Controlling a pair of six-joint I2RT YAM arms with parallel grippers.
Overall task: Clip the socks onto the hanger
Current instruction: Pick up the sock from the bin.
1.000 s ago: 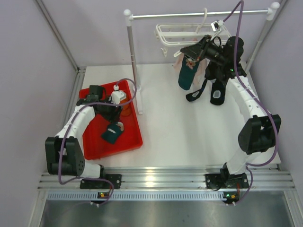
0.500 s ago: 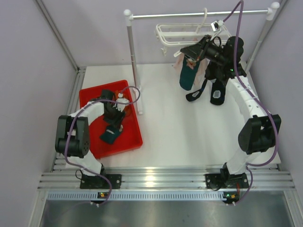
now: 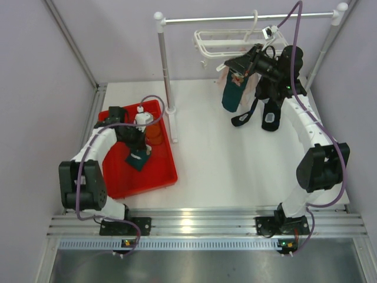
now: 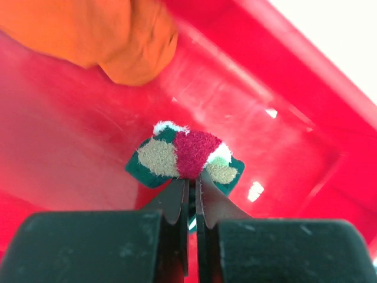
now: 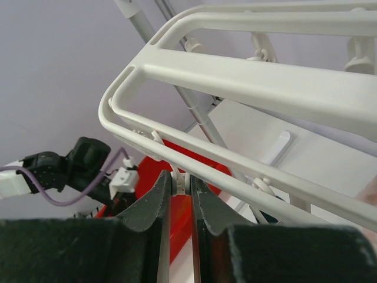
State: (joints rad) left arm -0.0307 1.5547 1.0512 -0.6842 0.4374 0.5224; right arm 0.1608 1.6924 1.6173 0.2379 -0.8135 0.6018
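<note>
The left gripper (image 4: 189, 181), open a moment ago, now clamps the teal sock (image 4: 177, 154) in the red tray (image 4: 283, 118) at nine o'clock (an orange sock (image 4: 112, 35) lies nearby). The right gripper (image 5: 181, 184) pinches a clip (image 5: 180, 174) on the hanger (image 5: 265, 76) at one o'clock. Opening the left gripper again looks like the next step.

White arms (image 3: 303, 121), black jaws, purple cables (image 3: 291, 16).

Orange sock (image 4: 100, 35) partly off the top edge; teal sock (image 4: 159, 159) partly behind the left hand (image 4: 191, 186).
</note>
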